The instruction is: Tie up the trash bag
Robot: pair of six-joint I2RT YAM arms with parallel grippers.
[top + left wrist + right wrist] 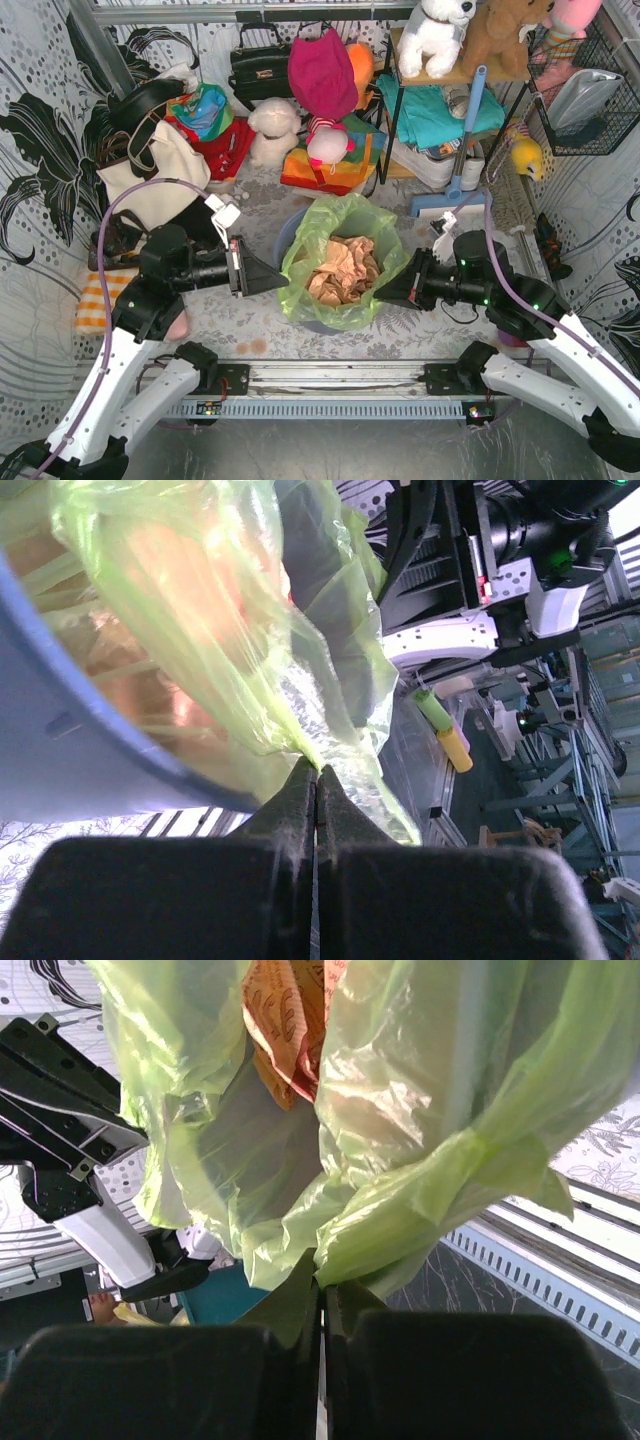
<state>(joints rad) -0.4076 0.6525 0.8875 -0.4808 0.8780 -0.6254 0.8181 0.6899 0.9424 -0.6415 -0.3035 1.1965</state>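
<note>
Two grippers meet one trash bag [352,218] from opposite sides, near the middle of the table [250,322].

Edges and clearance: the bag lines a round bin [322,324], with its green rim pulled up above the bin's lip. A strip of bare tabletop lies between the bin and the rail [330,378] at the near edge. To either side the room is taken up by the arms themselves. Behind the bin the space is crowded: a tote bag [150,185] at back left, soft toys [275,130] at centre, and a shelf [440,110] and dustpan [440,205] at back right. The dustpan lies just beside the right arm. A wire basket [585,95] sits at the far right.

Surface and room: a grey leaf-patterned tabletop, enclosed by black-and-white flowered walls [40,150].

Orientation: the bag stands upright, long axis vertical, mouth open and facing up, with crumpled paper [343,270] inside.

Grip: the left gripper [283,283] is closed on the film at the bag's left rim. The right gripper [382,296] is closed on a gathered fold at the right rim. Both wrist views show green plastic pinched between meeting fingers.
</note>
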